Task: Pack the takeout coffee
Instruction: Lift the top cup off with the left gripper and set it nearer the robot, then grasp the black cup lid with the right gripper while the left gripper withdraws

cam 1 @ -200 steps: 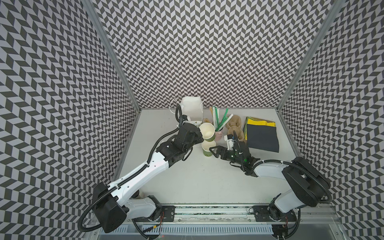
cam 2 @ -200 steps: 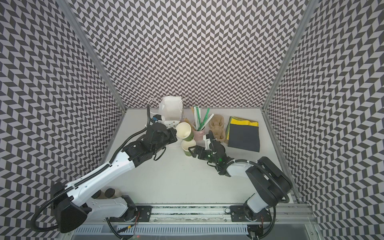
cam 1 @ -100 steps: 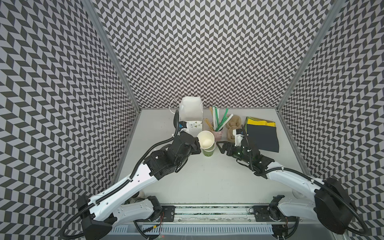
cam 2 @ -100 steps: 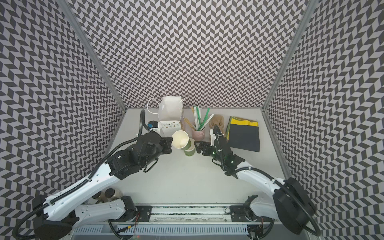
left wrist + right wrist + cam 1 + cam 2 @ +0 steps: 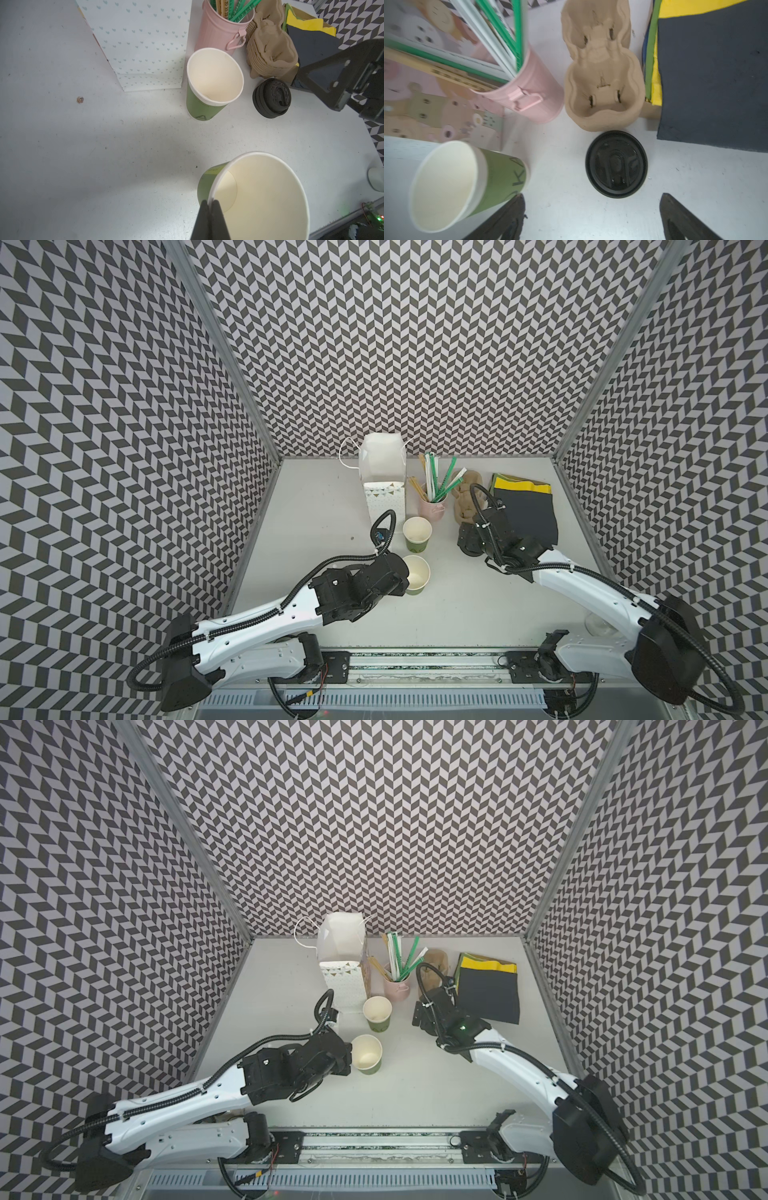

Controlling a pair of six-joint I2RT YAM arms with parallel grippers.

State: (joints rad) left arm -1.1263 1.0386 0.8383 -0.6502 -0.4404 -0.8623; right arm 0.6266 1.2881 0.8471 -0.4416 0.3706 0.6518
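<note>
Left gripper (image 5: 209, 204) pinches rim of near green cup (image 5: 417, 580). Right gripper (image 5: 591, 216) spread wide, hovering over black lid (image 5: 616, 164), right of far green cup (image 5: 417, 534).

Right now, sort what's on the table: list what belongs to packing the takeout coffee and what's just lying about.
Job: green paper cup pinched at its rim by the left pincer; second green paper cup; stacked round black plastic lids below the open right pincer; probably the white patterned paper bag.
Lying about: pink metal cup of straws; brown pulp cup carriers; dark and yellow sheets.
</note>
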